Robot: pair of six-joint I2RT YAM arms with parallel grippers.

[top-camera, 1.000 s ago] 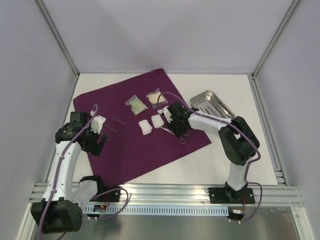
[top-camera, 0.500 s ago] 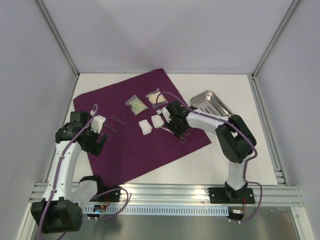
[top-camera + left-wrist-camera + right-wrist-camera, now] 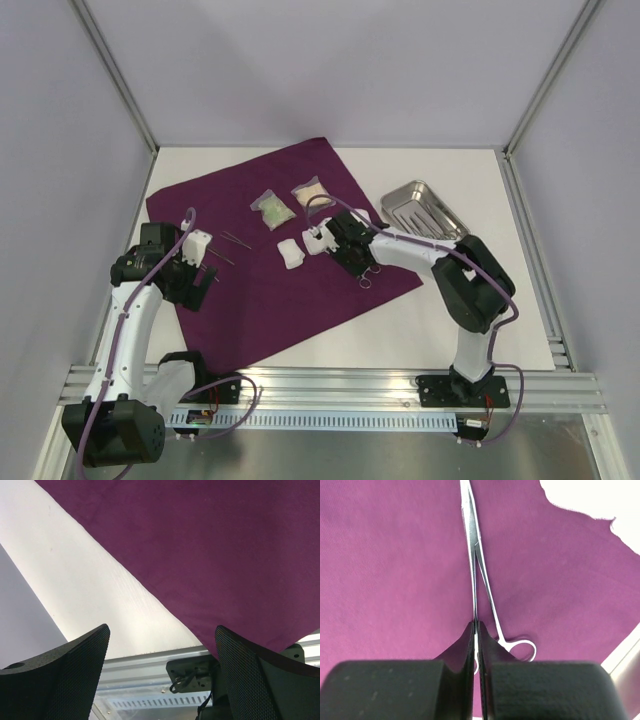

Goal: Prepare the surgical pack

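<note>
Nearest, the left gripper (image 3: 161, 640) hangs with its jaws wide apart and empty over the cloth's (image 3: 260, 300) near-left edge. Further in, right of centre, the right gripper (image 3: 476, 627) has its fingers pressed together on the shank of the forceps (image 3: 473, 555), which lie along the cloth. This looks like an early stage. The cloth is spread flat, and everything on it seems unsorted. Two gauze pads (image 3: 291, 253) sit mid-cloth, thin steel instruments (image 3: 233, 239) lie to their left, and two packets (image 3: 271, 209) lie beyond. The tray (image 3: 423, 207) stands off the cloth at the far right and appears to hold several steel instruments, so loading the rest and wrapping the pack likely remain.

I cannot tell whether the forceps are lifted or resting. From above, the gripper hides most of them and touches or overlaps the right-hand pad. The left instruments are too thin to identify.
</note>
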